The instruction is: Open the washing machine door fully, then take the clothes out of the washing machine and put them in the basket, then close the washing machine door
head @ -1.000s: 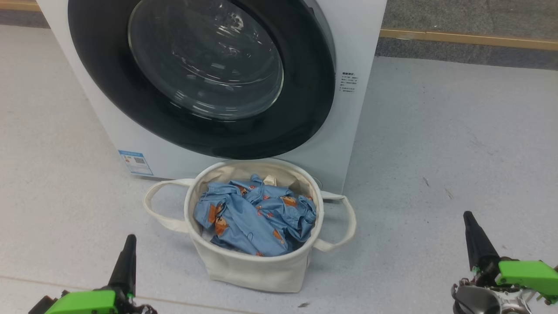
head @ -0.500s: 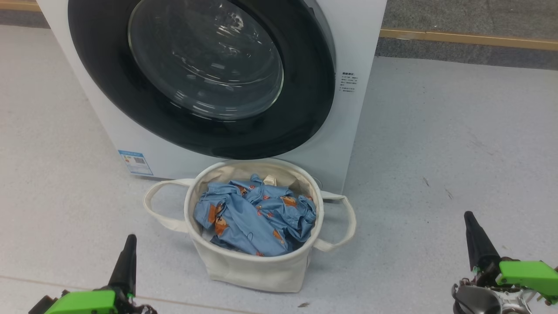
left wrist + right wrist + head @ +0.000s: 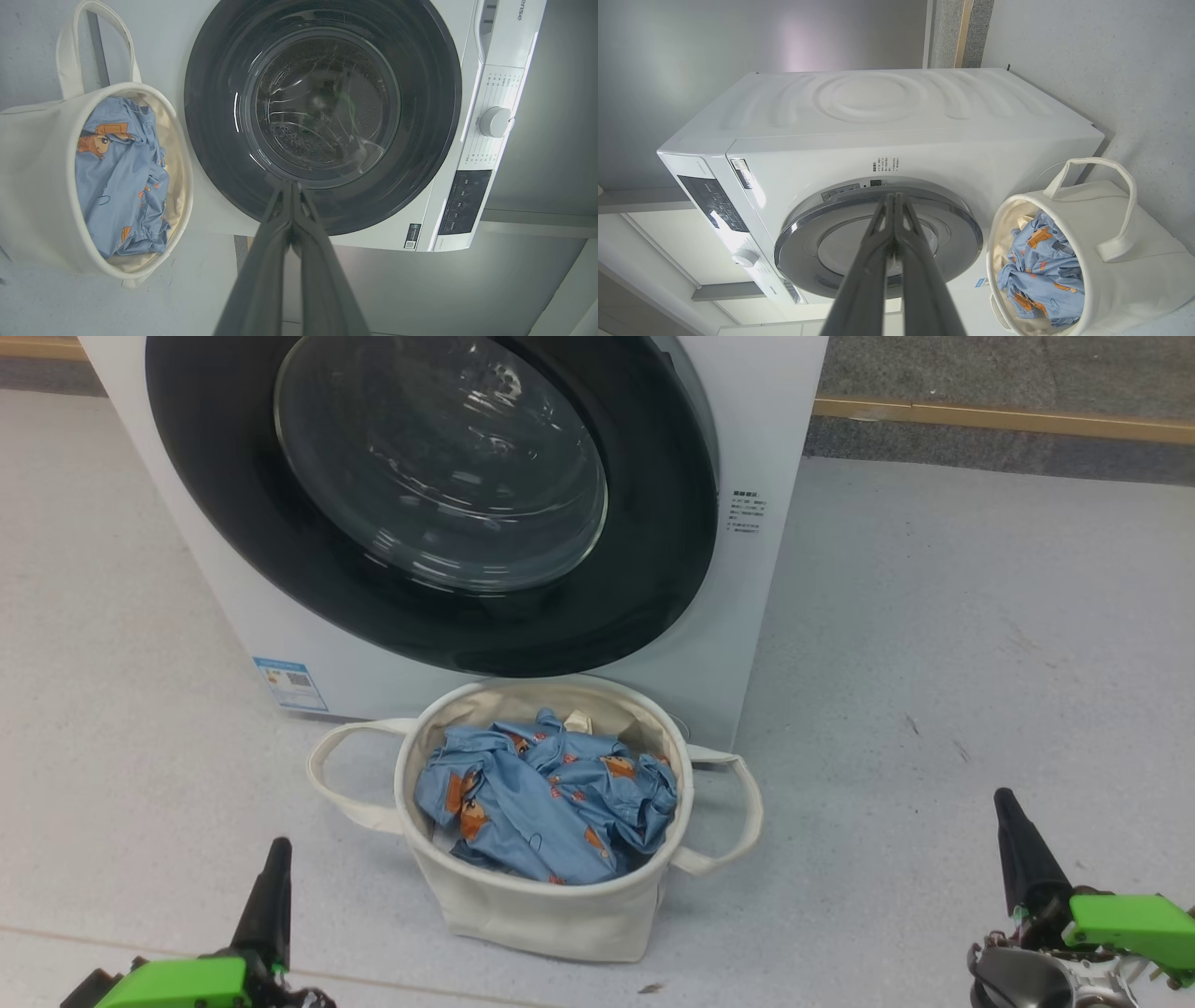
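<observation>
The white washing machine stands ahead with its black-rimmed round door flush against the front, closed. Right in front of it sits the cream basket, holding the light-blue clothes with orange-brown animal prints. My left gripper is at the lower left, shut and empty, well short of the basket. My right gripper is at the lower right, also shut and empty. In the left wrist view the shut fingers point at the door; the basket lies to the side. The right wrist view shows the machine and basket.
Pale speckled floor spreads around the machine and basket. A wooden strip runs along the dark wall base at the back right. The control panel and knob sit beside the door.
</observation>
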You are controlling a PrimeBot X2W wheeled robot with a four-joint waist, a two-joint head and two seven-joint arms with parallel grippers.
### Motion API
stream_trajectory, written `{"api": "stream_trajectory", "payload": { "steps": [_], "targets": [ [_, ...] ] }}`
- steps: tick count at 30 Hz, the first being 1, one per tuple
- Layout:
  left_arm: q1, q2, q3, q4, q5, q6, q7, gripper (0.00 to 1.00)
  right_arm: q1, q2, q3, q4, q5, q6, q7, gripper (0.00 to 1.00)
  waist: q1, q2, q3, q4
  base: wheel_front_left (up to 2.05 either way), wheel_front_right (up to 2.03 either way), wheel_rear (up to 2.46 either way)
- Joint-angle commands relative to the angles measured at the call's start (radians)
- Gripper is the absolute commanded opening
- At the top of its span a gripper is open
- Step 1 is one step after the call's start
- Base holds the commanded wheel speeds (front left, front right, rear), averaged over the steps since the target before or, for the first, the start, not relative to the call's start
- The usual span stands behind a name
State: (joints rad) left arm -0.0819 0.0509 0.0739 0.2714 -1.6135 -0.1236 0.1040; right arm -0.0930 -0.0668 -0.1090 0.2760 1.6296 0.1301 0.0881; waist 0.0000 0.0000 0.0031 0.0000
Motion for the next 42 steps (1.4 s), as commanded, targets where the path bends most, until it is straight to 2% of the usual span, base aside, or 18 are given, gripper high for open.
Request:
{"api": "stream_trajectory", "payload": {
  "steps": [1,42],
  "targets": [
    [-0.026,0.004,0.034,-0.026,0.0,-0.007,0.004,0.0,-0.013,0.0,0.017,-0.032,-0.002,0.001,0.007,0.0,0.0,0.0,0.0,0.0,0.0,0.0,0.0],
    [-0.026,0.002,0.037,-0.026,0.003,-0.007,0.007,0.0,-0.014,0.007,0.008,-0.032,-0.011,0.001,0.015,0.0,0.0,0.0,0.0,0.0,0.0,0.0,0.0]
  ]
}}
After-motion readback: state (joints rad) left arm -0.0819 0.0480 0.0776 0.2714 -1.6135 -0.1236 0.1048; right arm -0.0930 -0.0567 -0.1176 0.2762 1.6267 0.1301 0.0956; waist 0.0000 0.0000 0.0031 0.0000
